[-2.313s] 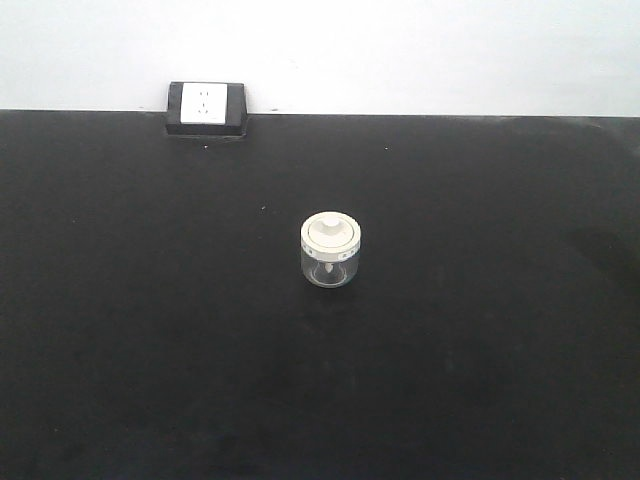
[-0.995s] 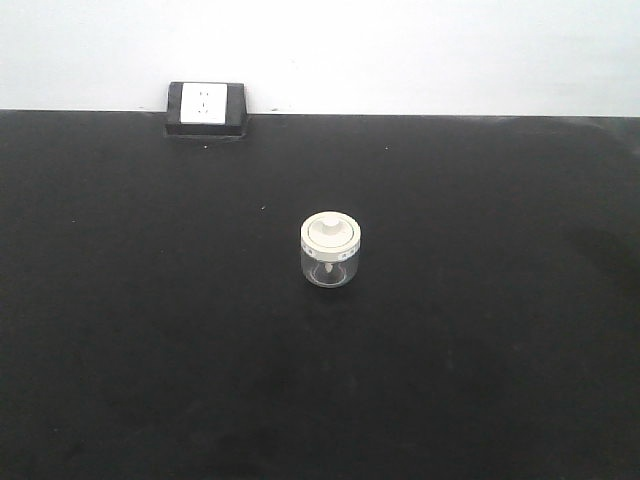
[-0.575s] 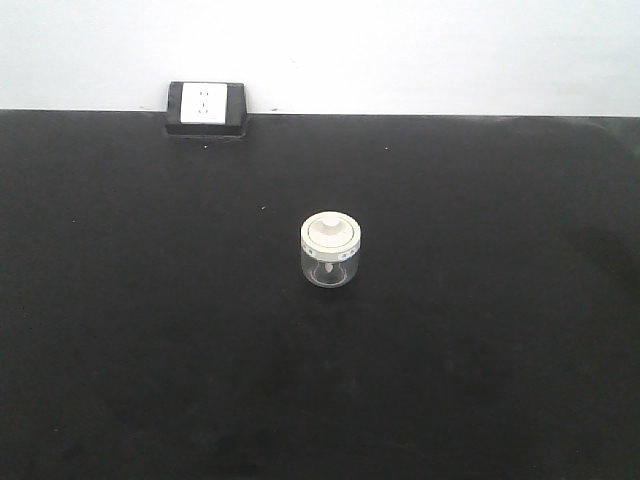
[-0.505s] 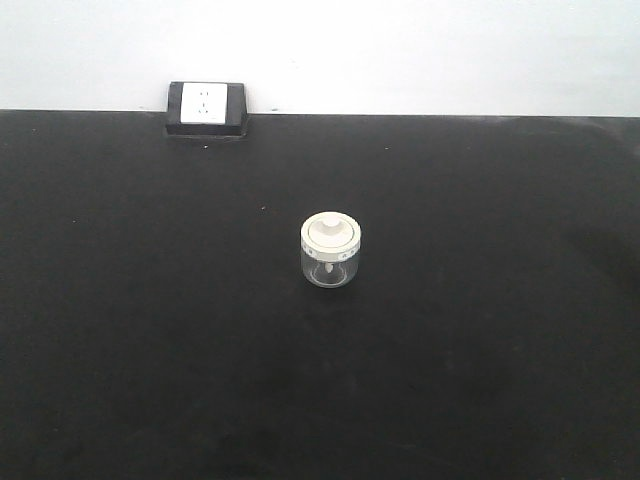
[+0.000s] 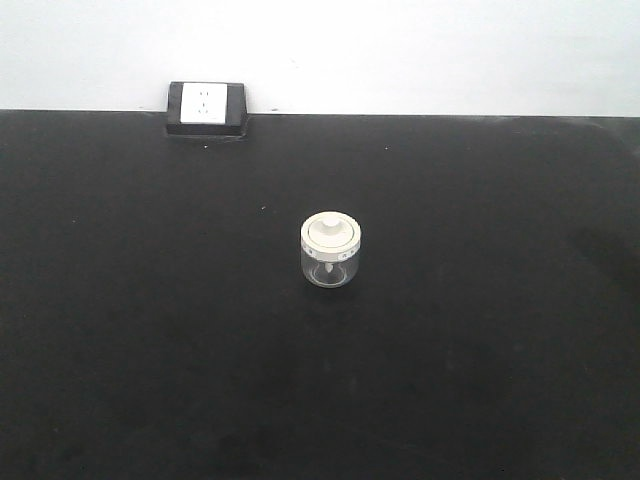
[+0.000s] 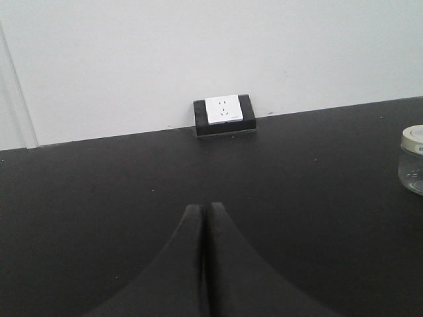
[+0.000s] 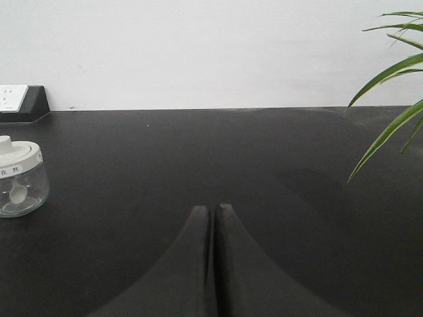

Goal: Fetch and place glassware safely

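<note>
Glassware (image 5: 330, 251) upright near the middle of the matte black counter (image 5: 480, 380), cream-white lid with raised centre knob on top, clear squat body below with a small pale piece visible inside. Seen at the far right edge of the left wrist view (image 6: 413, 158) and at the far left of the right wrist view (image 7: 20, 177), so placed between the two arms and apart from both. Black-cased white wall socket (image 5: 206, 107) at the counter's back edge, against the plain white wall (image 5: 420, 50), well apart from the jar. Green narrow plant leaves (image 7: 390, 72) hanging over the counter's right side, in the right wrist view only. Bare dark surface all round the jar, nothing touching it; back edge straight, far right corner rounded. Left tool (image 6: 202, 211) clenched, black fingers pressed together, gripping nothing, low over the counter. Right tool (image 7: 213, 212) likewise clenched and holding nothing.
</note>
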Available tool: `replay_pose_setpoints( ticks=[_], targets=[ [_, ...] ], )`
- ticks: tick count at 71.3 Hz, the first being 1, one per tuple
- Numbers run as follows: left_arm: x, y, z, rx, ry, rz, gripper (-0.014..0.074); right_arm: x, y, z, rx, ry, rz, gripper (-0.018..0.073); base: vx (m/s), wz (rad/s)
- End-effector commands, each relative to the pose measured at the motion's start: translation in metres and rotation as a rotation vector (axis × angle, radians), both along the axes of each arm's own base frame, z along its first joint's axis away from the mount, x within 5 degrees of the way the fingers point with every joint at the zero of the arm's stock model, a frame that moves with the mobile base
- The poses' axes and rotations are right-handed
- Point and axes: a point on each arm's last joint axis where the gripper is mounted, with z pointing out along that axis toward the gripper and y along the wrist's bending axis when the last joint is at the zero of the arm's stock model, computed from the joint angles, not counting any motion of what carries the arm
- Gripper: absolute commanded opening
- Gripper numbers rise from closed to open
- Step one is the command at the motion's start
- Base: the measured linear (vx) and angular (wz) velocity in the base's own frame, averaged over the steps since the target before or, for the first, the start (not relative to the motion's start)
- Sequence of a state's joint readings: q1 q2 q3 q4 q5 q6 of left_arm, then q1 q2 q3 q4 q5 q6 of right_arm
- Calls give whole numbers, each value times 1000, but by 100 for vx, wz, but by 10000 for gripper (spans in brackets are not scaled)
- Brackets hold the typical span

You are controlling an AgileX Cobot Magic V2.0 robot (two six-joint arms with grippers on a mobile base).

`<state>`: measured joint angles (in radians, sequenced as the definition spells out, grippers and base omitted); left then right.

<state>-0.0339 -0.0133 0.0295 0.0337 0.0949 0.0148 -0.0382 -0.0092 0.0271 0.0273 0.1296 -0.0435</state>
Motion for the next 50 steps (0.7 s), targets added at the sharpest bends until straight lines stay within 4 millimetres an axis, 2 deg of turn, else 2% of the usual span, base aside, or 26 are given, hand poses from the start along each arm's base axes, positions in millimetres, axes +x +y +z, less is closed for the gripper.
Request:
replay_pose_setpoints(
  ticks=[1, 50],
  targets=[
    [0, 0, -2, -12, -59, -4, -7, 0, -1, 1, -10, -67, -7, -3, 0, 0],
    [0, 0, -2, -12, -59, -4, -7, 0, -1, 0, -10, -64, -7, -3, 0, 0]
  ],
)
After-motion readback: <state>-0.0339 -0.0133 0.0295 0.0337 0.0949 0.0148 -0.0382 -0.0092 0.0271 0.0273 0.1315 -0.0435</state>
